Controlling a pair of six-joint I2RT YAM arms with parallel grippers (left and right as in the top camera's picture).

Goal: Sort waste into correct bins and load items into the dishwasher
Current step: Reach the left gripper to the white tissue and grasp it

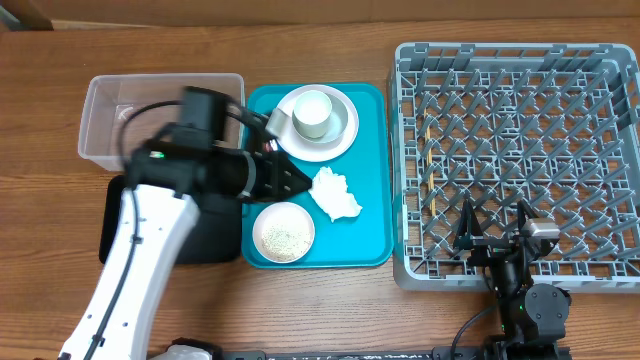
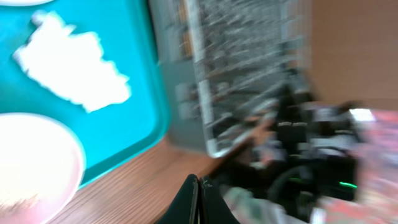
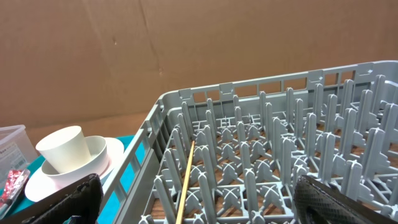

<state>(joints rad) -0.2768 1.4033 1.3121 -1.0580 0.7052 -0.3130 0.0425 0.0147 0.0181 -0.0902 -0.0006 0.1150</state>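
My left gripper (image 1: 303, 181) is shut with nothing seen between its fingers, hovering over the teal tray just left of the crumpled white tissue (image 1: 335, 193). In the blurred left wrist view the shut fingers (image 2: 199, 188) are below the tissue (image 2: 71, 65). A pale pink bowl (image 1: 284, 232) holds rice grains. The white cup (image 1: 312, 113) stands in a grey bowl on the plate (image 1: 340, 140). The red wrapper (image 3: 12, 182) lies left of the plate, mostly hidden under my left arm in the overhead view. My right gripper (image 1: 497, 238) is open and empty over the grey dish rack's (image 1: 520, 60) front edge.
The clear tub (image 1: 110, 125) and black tray (image 1: 215, 240) sit left of the teal tray (image 1: 372, 230), partly under my left arm. A thin wooden stick (image 3: 185, 180) lies among the rack pegs. The right arm's base stands in front of the rack.
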